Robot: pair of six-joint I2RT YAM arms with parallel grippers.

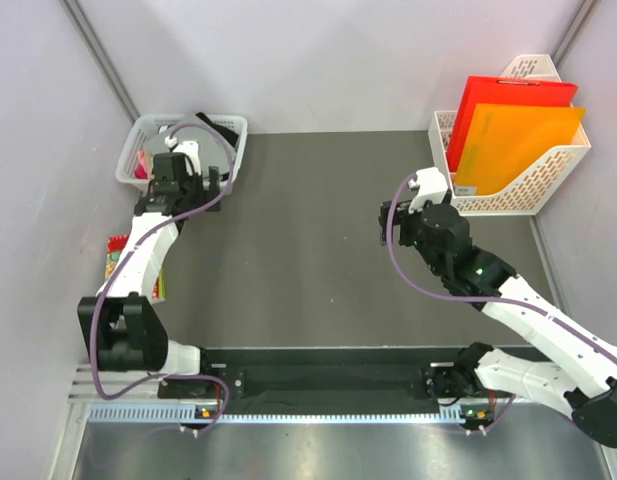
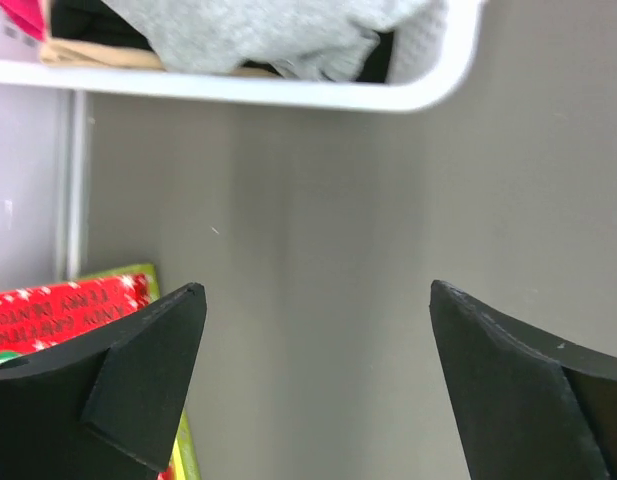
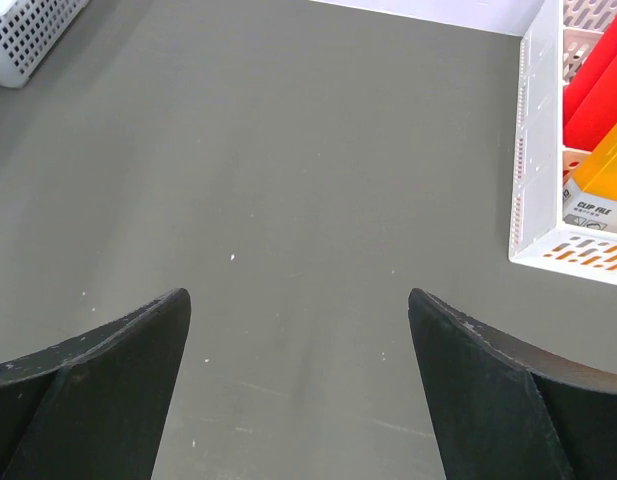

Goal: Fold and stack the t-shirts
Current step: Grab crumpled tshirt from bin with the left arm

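Observation:
A light heather-grey t-shirt (image 2: 268,30) lies crumpled in the white basket (image 2: 288,92) at the table's far left corner (image 1: 238,140). Black cloth (image 2: 88,20) lies under and beside it; its print is hidden. In the top view the black cloth (image 1: 216,128) pokes over the basket's back rim. My left gripper (image 2: 316,288) hovers open over bare table just in front of the basket (image 1: 188,185), holding nothing. Over the table's right half, my right gripper (image 3: 298,293) is also open and empty (image 1: 391,222), far from the basket.
A red patterned packet (image 2: 58,310) lies by the left wall (image 1: 116,258). A pink item (image 2: 18,12) sits in the basket's left end. A white file rack (image 1: 528,190) with red and orange folders stands at the back right (image 3: 533,150).

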